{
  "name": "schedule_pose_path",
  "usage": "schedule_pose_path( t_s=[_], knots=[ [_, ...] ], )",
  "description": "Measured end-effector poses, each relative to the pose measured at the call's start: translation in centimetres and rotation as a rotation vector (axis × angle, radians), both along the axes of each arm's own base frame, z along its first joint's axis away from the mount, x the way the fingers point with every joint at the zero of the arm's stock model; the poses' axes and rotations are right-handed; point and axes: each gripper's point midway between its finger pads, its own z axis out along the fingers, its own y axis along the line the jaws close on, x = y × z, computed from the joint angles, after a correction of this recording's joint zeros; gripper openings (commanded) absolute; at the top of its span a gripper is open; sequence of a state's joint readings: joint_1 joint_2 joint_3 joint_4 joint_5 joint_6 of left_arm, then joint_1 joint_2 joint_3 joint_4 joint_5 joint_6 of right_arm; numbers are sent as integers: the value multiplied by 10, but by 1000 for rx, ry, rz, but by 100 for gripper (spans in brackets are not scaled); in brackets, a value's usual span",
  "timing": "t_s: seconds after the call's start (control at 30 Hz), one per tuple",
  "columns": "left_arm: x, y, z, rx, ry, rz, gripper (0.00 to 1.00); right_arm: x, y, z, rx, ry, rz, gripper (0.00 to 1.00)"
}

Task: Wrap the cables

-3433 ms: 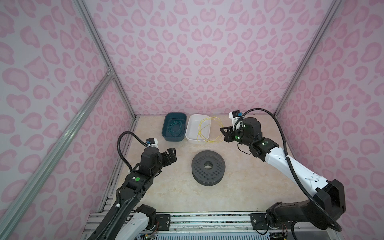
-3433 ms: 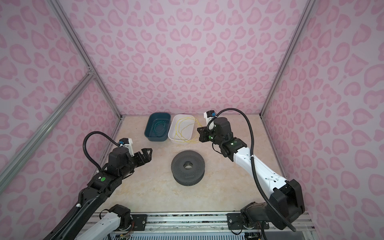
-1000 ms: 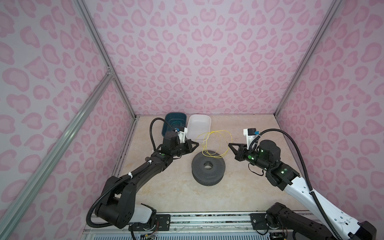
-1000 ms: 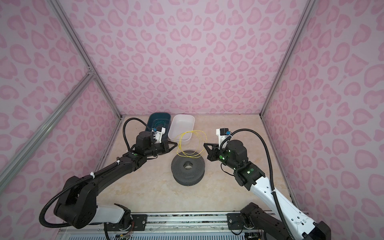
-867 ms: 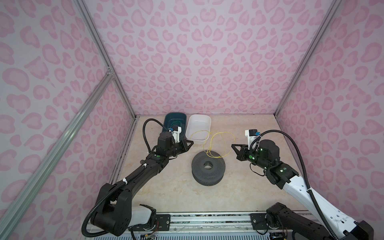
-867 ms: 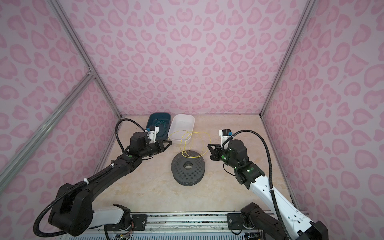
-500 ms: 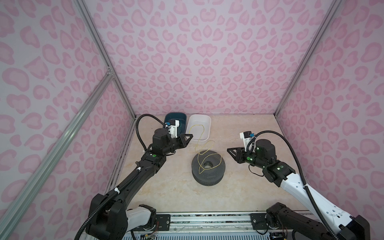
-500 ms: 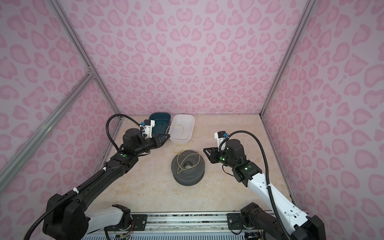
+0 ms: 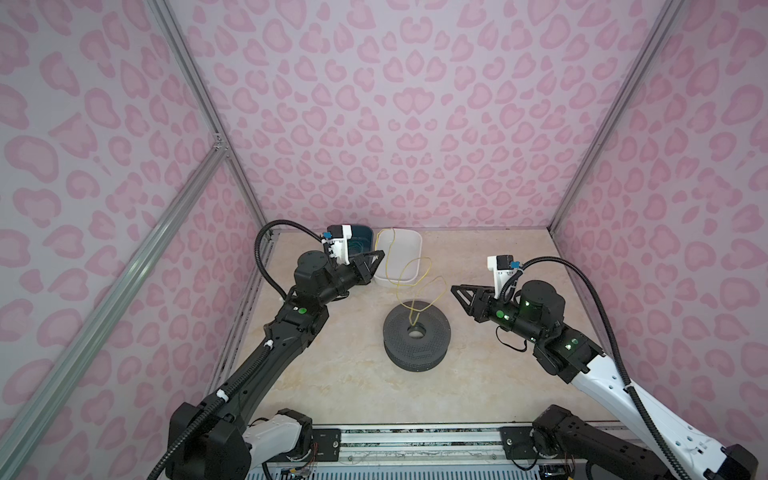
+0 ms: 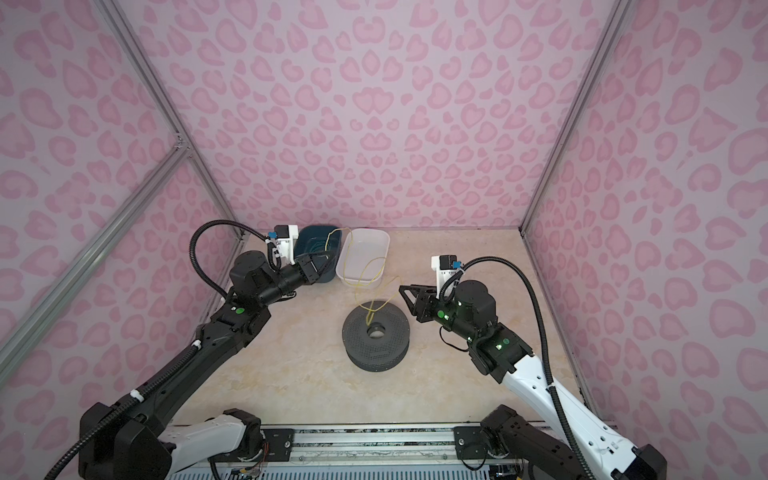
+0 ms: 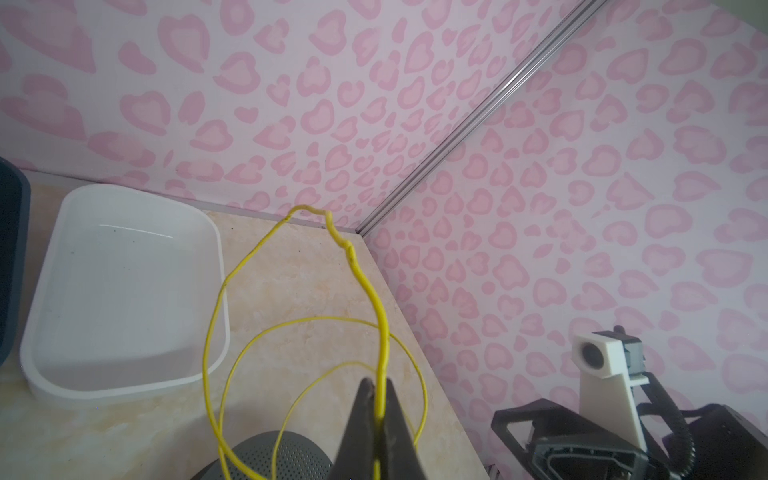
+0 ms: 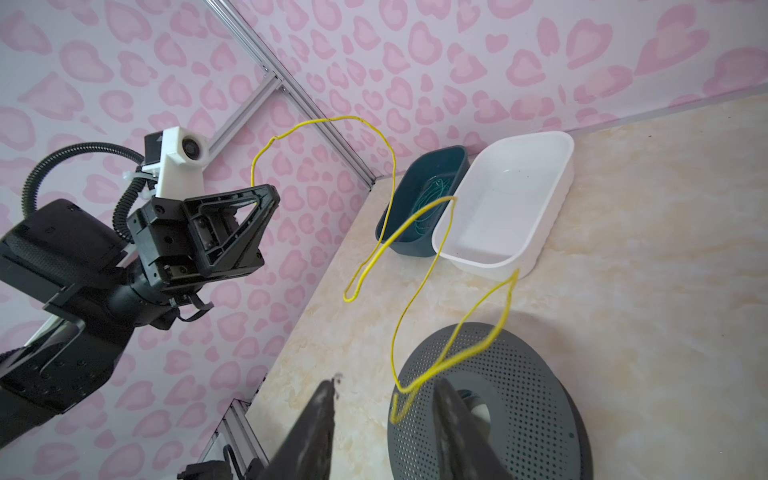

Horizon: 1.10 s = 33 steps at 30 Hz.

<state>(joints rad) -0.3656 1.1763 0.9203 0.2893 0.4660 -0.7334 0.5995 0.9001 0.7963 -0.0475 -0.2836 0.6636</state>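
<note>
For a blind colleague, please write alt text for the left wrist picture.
The shut left pincer grips a thin yellow wire that loops over a beige table. An empty white tray and a grey perforated spool lie nearby.

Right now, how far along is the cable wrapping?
Done: the yellow wire is out of the white tray, which sits empty. In hand: the left gripper pinches the wire, holding loose loops aloft, its free end reaching the top of the gray perforated spool. The right gripper is open, holding nothing. Left: no turns around the spool yet.
</note>
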Motion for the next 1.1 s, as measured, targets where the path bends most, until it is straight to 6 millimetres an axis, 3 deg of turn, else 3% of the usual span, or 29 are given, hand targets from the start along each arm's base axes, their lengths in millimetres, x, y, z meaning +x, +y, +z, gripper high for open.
schedule_pose_path(
  t_s=[0.23,0.5,0.73,0.83,1.1],
  knots=[
    [-5,5,14,-7,-54,26,4,-2,1,-17,110,77,-93,47],
    [-6,7,15,4,-71,40,4,3,19,-10,204,98,-118,48],
    [-6,9,11,17,-58,47,4,-3,52,5,228,73,-35,49],
    [-9,10,11,17,-60,46,4,-2,62,1,221,75,-20,50],
    [-12,8,10,16,-58,40,4,20,71,3,221,57,-44,53]
  ],
)
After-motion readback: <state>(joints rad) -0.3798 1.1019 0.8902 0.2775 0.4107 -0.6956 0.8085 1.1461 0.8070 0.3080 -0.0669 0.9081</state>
